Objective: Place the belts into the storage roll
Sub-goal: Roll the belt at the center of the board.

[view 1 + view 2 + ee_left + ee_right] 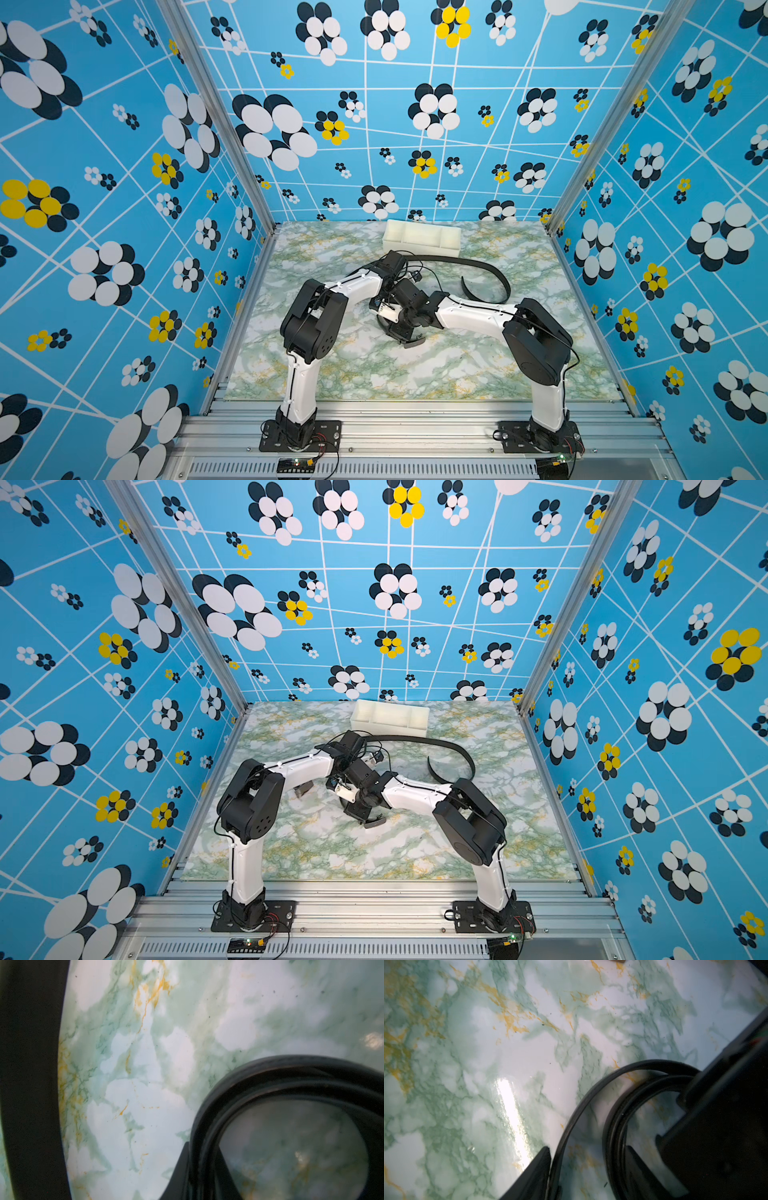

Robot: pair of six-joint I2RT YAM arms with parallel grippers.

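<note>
A black belt, wound into a loose coil (612,1118), stands on edge on the marble table. My left gripper (204,1178) is shut on the coil's stacked layers (207,1126). My right gripper (585,1167) straddles the same coil. One of its fingers (537,1172) lies against the outer strand and the other against the inner layers, with a gap inside the loop. From the two wrists at the table's middle, a long black belt strap (478,266) (440,744) trails in an arc to the right. The off-white storage roll (422,237) (390,717) sits at the back with nothing seen inside.
A broad dark band (31,1084) runs along one edge of the left wrist view. The left gripper's black body (716,1126) fills one side of the right wrist view. A small grey-brown piece (305,788) lies under the left forearm. Patterned walls enclose the marble table (374,374).
</note>
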